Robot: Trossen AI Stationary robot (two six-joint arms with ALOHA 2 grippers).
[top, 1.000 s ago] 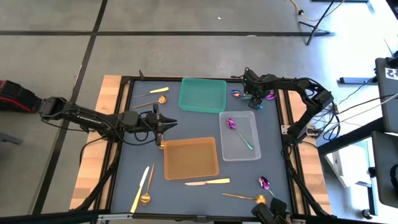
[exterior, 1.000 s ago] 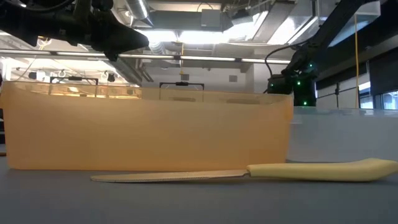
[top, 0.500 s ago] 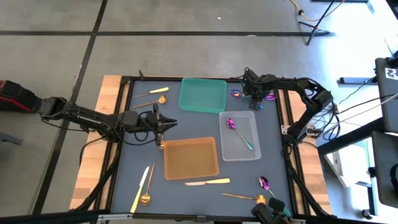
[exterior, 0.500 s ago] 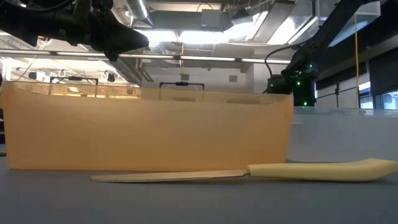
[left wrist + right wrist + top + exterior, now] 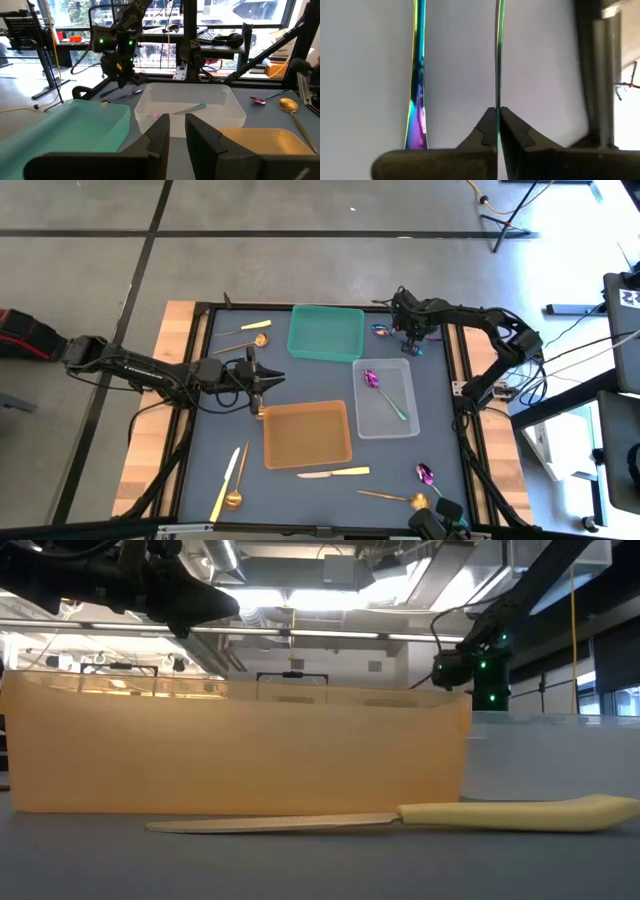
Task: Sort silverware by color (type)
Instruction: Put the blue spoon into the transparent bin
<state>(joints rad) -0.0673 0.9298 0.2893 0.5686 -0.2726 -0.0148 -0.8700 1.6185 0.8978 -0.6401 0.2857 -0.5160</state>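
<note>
My right gripper stands at the table's far right, shut on an iridescent purple-and-teal spoon. A second such spoon lies beside it on the table. A third purple spoon lies in the clear tray. My left gripper hovers level past the orange tray's far left corner. Its fingers are a narrow gap apart with nothing between them. Gold spoons and yellow-handled knives lie scattered on the table. My right gripper pinches the spoon's thin handle between its two fingertips, and the handle shows edge-on. The fingers come from above, slanting steeply down, and the handle runs on past them. Whether the spoon's bowl is clear of the table I cannot tell.
A green tray stands at the far middle, next to the right gripper. At the near right lie a purple spoon and a gold spoon. At the near left lie a knife and a gold spoon.
My right gripper has shut on the spoon's handle, and in the low view it now stands slightly higher. My left arm has kept still.
</note>
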